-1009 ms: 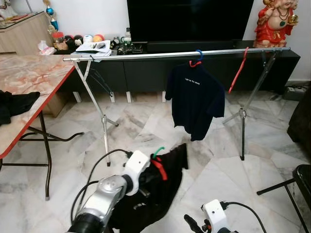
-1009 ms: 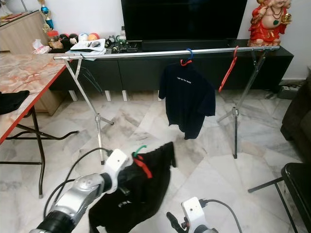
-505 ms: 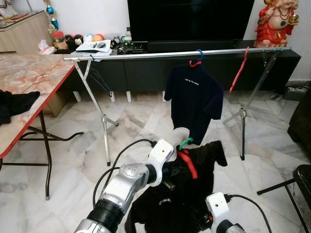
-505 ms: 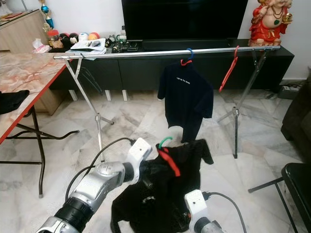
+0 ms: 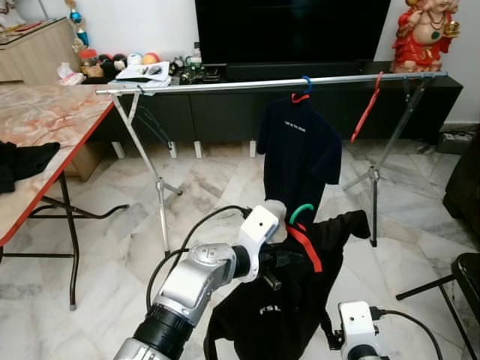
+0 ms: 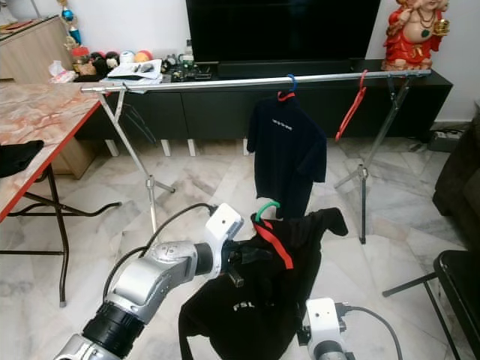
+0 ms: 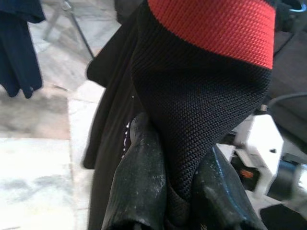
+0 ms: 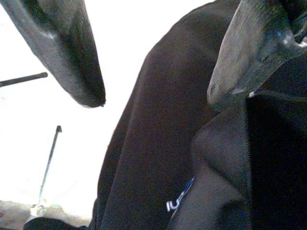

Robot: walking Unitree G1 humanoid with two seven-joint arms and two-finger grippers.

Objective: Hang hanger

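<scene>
Left gripper (image 7: 168, 191) jaws pinch knitted black shirt (image 5: 281, 315) (red-trimmed collar).

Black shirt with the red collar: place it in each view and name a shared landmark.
Left eye: black shirt lower centre, in left tool.
Right eye: lower centre.
Left wrist: centre, pinched between fingers.
Right wrist: centre, beyond right tool.
Landmark: hanging navy shirt.
</scene>
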